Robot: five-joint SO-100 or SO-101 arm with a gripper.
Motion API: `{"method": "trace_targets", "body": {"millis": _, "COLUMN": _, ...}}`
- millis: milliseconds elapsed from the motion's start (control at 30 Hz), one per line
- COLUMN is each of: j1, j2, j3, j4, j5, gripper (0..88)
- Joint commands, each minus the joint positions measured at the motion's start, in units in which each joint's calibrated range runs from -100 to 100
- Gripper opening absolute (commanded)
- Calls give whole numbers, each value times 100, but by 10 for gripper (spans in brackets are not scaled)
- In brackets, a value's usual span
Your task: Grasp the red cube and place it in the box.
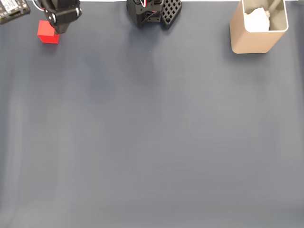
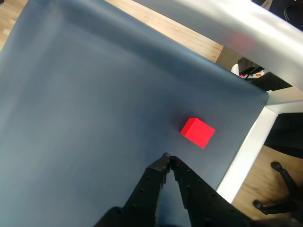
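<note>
Wrist view: closed fingers [image 2: 166, 158] hover near the red cube [image 2: 197, 132].

The red cube [image 1: 48, 32] lies flat on the mat, well apart from the upright tan box [image 1: 258, 29].

Fixed view overhead; wrist view close, sharing red cube [image 1: 48, 32].

Grey-blue mat [image 1: 152, 142] covers the table. Wood floor [image 2: 156, 21] visible beyond its edge in wrist view. Dark circuit board [image 1: 12, 12] at the mat's top-left corner, fixed view.
</note>
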Motion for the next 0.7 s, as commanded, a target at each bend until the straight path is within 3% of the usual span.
{"method": "trace_targets", "body": {"millis": 0, "j1": 246, "j2": 108, "j3": -289, "j4": -116, "j5": -24, "gripper": 23}}
{"method": "trace_targets", "body": {"millis": 667, "j1": 1247, "j2": 999, "j3": -553, "j4": -526, "j5": -127, "gripper": 66}}
